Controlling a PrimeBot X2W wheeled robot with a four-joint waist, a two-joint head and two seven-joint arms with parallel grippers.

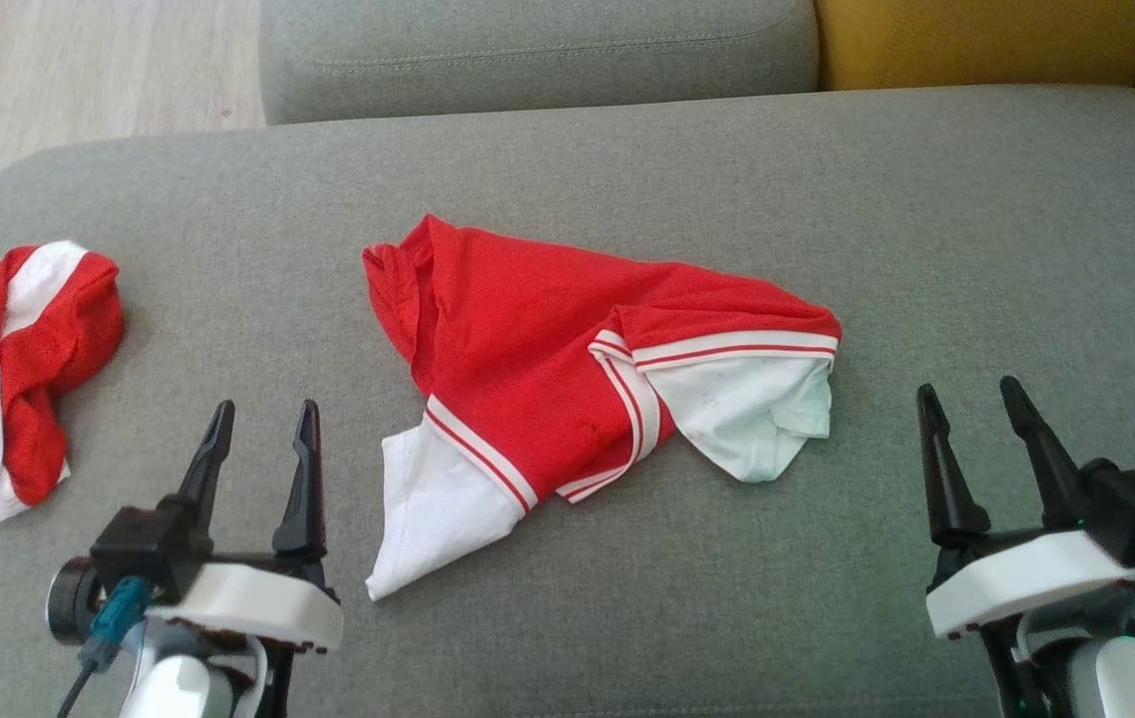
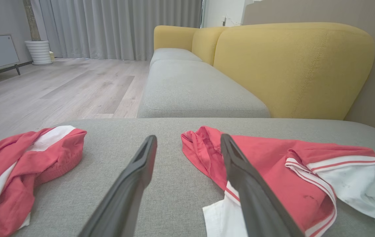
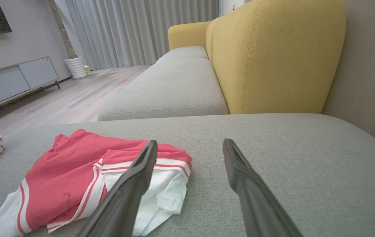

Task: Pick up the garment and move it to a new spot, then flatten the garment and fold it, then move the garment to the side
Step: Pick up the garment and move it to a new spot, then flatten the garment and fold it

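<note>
Left gripper (image 1: 266,407) and right gripper (image 1: 966,387) both gape empty, and a shallow pinch could lift just one garment (image 1: 548,349) layer.

No legible text, cut-off lettering on left red shirt (image 2: 16,171), unreadable

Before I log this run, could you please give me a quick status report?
Left gripper, right gripper open, empty. Red-and-white garment crumpled on grey cushion, untouched. Second red garment apart at left, not blocking.
</note>
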